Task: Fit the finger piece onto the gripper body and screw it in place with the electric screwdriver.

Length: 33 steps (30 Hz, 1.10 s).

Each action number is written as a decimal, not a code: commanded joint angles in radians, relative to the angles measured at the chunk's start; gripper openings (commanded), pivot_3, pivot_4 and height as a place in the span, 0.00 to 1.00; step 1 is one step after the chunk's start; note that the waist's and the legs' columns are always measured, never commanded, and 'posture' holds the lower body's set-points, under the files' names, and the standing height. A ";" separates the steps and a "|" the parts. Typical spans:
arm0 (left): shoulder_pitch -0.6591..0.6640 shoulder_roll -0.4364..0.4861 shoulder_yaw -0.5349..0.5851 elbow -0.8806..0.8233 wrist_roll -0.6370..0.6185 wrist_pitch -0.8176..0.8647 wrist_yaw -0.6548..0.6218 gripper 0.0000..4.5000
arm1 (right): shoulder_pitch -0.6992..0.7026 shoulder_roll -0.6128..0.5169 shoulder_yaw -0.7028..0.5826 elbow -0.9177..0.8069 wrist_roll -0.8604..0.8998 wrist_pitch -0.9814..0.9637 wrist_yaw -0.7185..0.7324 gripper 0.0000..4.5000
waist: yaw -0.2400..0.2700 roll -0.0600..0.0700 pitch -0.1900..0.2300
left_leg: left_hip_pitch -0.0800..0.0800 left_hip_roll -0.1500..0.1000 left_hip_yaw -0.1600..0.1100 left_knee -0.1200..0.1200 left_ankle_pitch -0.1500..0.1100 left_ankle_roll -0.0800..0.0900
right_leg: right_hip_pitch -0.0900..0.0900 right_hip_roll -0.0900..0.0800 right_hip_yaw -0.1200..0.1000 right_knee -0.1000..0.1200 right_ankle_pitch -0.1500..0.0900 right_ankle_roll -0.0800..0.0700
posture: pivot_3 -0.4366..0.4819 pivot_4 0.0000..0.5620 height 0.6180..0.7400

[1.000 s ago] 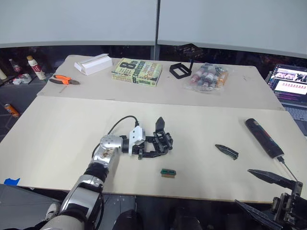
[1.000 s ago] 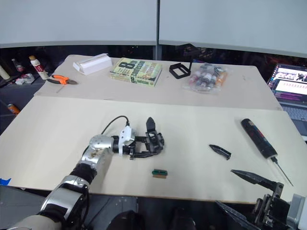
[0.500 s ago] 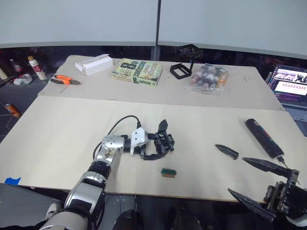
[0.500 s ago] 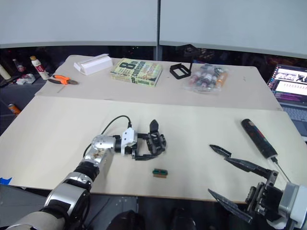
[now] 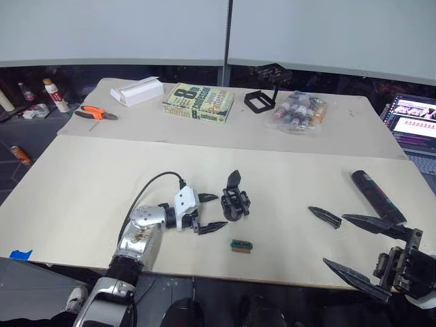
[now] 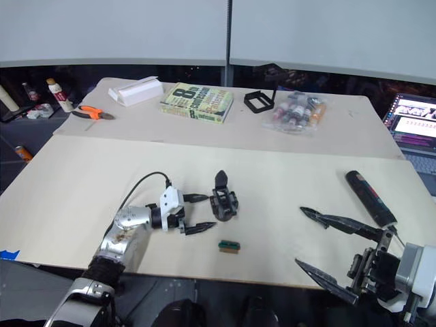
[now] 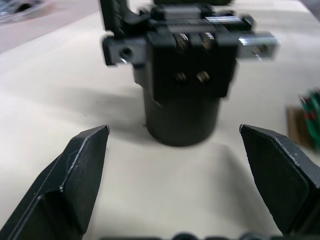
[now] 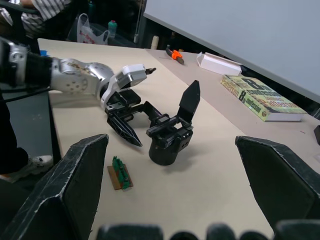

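Since a second ago the left gripper [image 5: 209, 212] has let go and backed off the small black mechanical gripper body [image 5: 236, 201], jaws spread, leaving it upright at table centre. The right gripper [image 5: 361, 246] hangs open at four o'clock, likely bound for the slim black tapered finger piece [image 5: 325, 216]; the thick black cylindrical electric screwdriver [image 5: 377, 196] lies at three o'clock. Left wrist view: the body [image 7: 184, 75] stands between separated fingers [image 7: 70, 185]. Right wrist view: it [image 8: 171, 132] faces the spread fingers [image 8: 65, 187].

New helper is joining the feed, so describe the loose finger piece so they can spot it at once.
Start at the near cream table and find the thick black electric screwdriver on the robot's right. Just inward lies the finger piece, flat by itself. It is the slim, pointed black sliver, far thinner than the screwdriver.
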State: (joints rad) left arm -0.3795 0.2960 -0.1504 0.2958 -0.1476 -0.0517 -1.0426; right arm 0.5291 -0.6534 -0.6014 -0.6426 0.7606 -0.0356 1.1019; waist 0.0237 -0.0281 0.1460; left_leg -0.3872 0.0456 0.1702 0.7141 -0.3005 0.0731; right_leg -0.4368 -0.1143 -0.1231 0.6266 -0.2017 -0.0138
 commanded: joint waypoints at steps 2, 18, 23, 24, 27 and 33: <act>0.016 -0.057 -0.029 -0.080 0.032 0.060 0.133 0.98 | -0.030 -0.026 0.001 -0.040 0.017 0.029 -0.026 1.00 | 0.002 0.000 0.000 | 0.000 0.000 0.000 0.000 0.000 0.000 | 0.000 0.000 0.000 0.000 0.000 0.000 | 0.48 0.27 1.00; -0.036 -0.087 -0.106 -0.031 0.059 0.109 0.172 0.87 | -0.051 -0.011 -0.007 0.001 0.009 0.022 0.013 1.00 | 0.014 0.001 -0.001 | 0.000 -0.001 0.000 0.000 0.000 0.000 | 0.000 0.000 -0.001 0.000 0.000 0.000 | 0.48 0.27 1.00; -0.049 -0.077 -0.106 -0.010 0.051 0.107 0.148 0.51 | -0.033 0.007 -0.009 -0.003 0.003 0.011 0.025 1.00 | 0.017 0.002 -0.001 | 0.000 -0.001 0.000 0.000 0.000 0.000 | 0.000 0.000 -0.001 0.000 0.000 0.000 | 0.48 0.27 1.00; -0.056 -0.073 -0.099 0.000 0.048 0.094 0.143 0.51 | -0.029 0.010 -0.010 -0.003 0.001 0.008 0.027 1.00 | 0.016 0.002 -0.001 | 0.000 -0.001 0.000 0.000 0.000 0.000 | 0.001 0.000 -0.001 0.000 0.000 0.000 | 0.48 0.27 1.00; -0.088 -0.058 -0.075 0.047 0.016 0.027 0.085 0.51 | -0.019 0.019 -0.012 -0.001 -0.002 0.001 0.034 1.00 | 0.016 0.002 -0.001 | 0.000 -0.001 0.000 0.000 0.000 0.000 | 0.000 0.000 -0.001 0.000 0.000 0.000 | 0.48 0.27 1.00; -0.240 -0.026 -0.045 0.269 -0.062 -0.194 -0.193 0.51 | -0.001 0.025 -0.018 0.006 0.001 -0.009 0.051 1.00 | 0.013 0.002 -0.001 | -0.001 -0.001 0.000 0.000 0.000 0.000 | -0.002 0.001 -0.002 0.000 0.000 0.000 | 0.48 0.27 1.00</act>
State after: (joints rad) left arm -0.5586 0.2752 -0.2259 0.5463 -0.1598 -0.1642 -1.1587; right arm 0.5259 -0.6317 -0.5952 -0.6217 0.7561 -0.0165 1.1481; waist 0.0368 -0.0256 0.1447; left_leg -0.3886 0.0449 0.1706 0.7144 -0.3004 0.0731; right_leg -0.4385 -0.1135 -0.1248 0.6269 -0.2014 -0.0137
